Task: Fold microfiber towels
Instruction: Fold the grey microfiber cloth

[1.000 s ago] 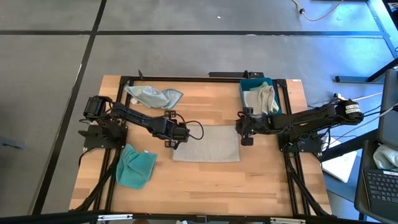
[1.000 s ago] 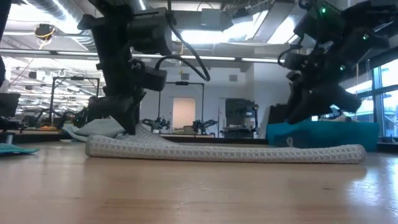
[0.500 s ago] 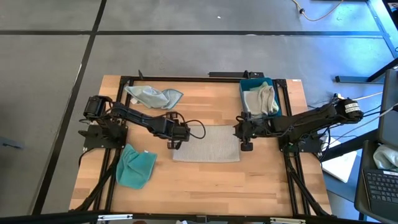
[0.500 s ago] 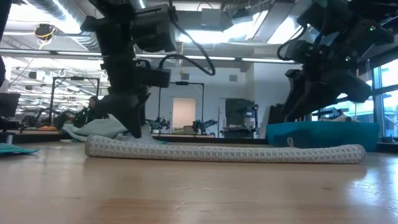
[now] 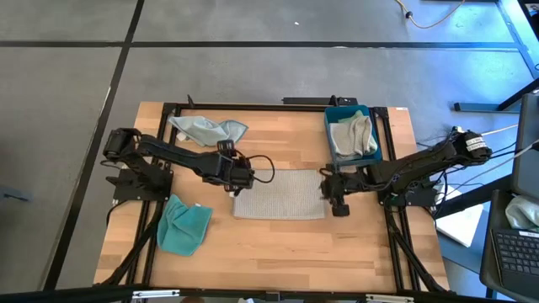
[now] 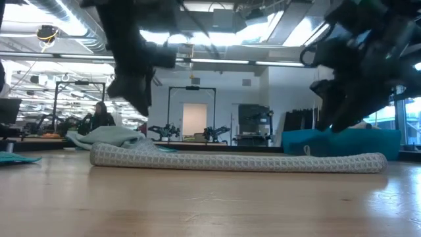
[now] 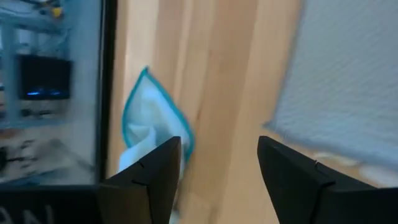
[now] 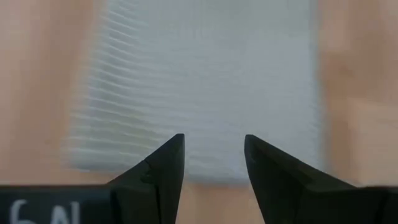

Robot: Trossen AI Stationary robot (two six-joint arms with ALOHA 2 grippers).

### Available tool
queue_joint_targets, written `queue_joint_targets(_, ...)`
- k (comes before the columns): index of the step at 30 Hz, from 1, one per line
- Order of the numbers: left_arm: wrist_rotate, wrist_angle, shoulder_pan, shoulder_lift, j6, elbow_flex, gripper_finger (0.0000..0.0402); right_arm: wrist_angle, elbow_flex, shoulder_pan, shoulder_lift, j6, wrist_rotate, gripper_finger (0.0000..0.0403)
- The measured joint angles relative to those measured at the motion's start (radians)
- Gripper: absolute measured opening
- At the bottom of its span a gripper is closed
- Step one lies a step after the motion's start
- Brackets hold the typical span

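Observation:
A light grey microfiber towel (image 5: 279,194) lies flat on the table's middle as a folded rectangle, also seen in the low view (image 6: 237,161). My left gripper (image 5: 237,188) hangs open above the towel's left end, clear of it (image 6: 135,99); its wrist view shows open fingers (image 7: 219,146) over bare wood. My right gripper (image 5: 338,206) hovers open just off the towel's right edge, near its front corner (image 8: 214,142). A teal towel (image 5: 184,225) lies crumpled at the near left. A pale blue-green towel (image 5: 207,130) lies crumpled at the far left.
A blue plastic tray (image 5: 331,141) at the far right holds pale folded cloths (image 5: 352,133). Black frame rails run along the table's left and right sides. Bare wood lies in front of the grey towel, toward the near edge.
My left gripper has risen off the grey towel's left end and now hangs clear above it; the towel stays flat where it was. My right gripper has swung toward the table's near edge, along the towel's right edge.

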Motion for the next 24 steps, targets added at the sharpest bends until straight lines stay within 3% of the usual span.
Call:
queue_joint_targets(4, 0.136, 0.075, -0.054, -0.04, -0.016, 0.001, 0.0205, 0.04, 0.004, 0.115, 0.0, -0.027, -0.031, 0.017)
queue_joint_targets(7, 0.206, 0.143, -0.126, -0.04, -0.011, 0.001, 0.0205, 0.045, 0.024, 0.213, 0.0, -0.03, 0.016, 0.017)
queue_joint_targets(13, 0.21, 0.187, -0.288, 0.001, -0.061, 0.0, 0.0205, 0.073, 0.037, 0.356, 0.061, 0.026, 0.2, 0.017)
queue_joint_targets(18, 0.211, 0.197, -0.388, 0.06, -0.095, 0.0, 0.0205, 0.174, 0.037, 0.394, 0.211, 0.058, 0.281, 0.017)
queue_joint_targets(24, 0.215, 0.21, -0.453, 0.149, -0.095, -0.001, 0.0205, 0.1, 0.132, 0.432, 0.351, 0.106, 0.377, 0.017)
